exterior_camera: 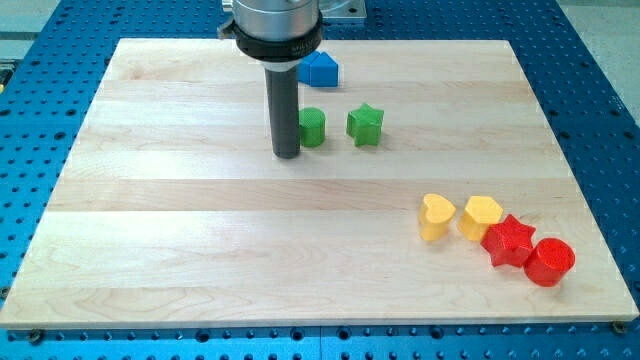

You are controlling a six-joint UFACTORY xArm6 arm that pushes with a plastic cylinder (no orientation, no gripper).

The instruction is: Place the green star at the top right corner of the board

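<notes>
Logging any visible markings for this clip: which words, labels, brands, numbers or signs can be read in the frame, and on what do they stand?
None: no text, number or logo is readable anywhere.
Blocks, including the green star, green cylinder and blue block: plain faces.
Wooden board and the rod above my tip, which is just left of the green cylinder: unmarked.

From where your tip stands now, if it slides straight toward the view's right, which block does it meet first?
My tip would meet the green round block first; it sits just right of the rod. The green star comes after it. How near the tip already is stays unclear.
</notes>
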